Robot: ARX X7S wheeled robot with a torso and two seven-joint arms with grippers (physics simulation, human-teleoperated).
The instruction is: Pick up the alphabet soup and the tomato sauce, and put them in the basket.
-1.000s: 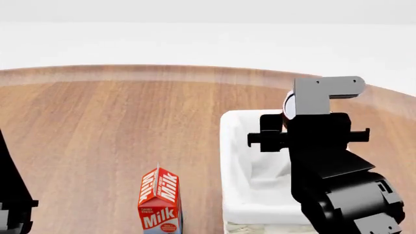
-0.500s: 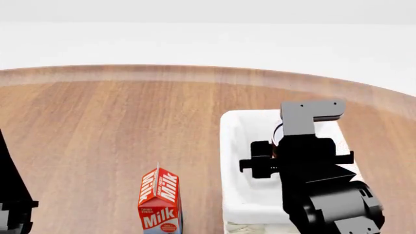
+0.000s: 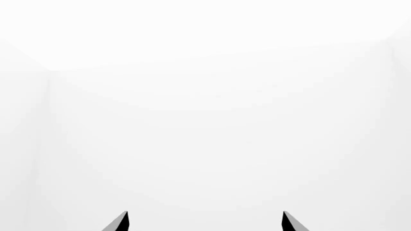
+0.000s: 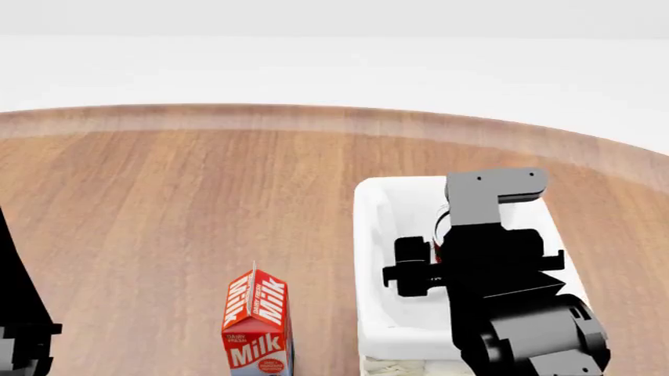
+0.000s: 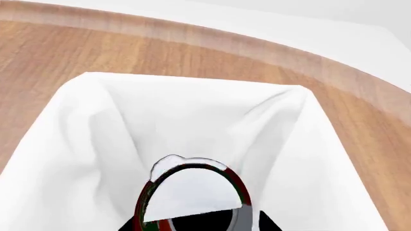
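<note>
The tomato sauce (image 5: 192, 190), a can with a red and green label and a pale silver top, sits between the jaws of my right gripper (image 5: 192, 227), which is shut on it. The can hangs low inside the basket (image 5: 96, 120), over its white cloth lining. In the head view my right arm (image 4: 491, 266) reaches down into the basket (image 4: 368, 235) and hides most of the can; only a sliver of red shows. My left gripper (image 3: 205, 220) is open, with nothing but white in front of it. The alphabet soup is out of view.
A red and white milk carton (image 4: 256, 325) stands on the wooden table (image 4: 157, 204), left of the basket. My left arm (image 4: 21, 329) shows at the head view's left edge. The table's curved far edge runs behind the basket.
My right arm has come down from above the basket's far rim into the basket, with the can still in its gripper. The milk carton and left arm have not moved.
</note>
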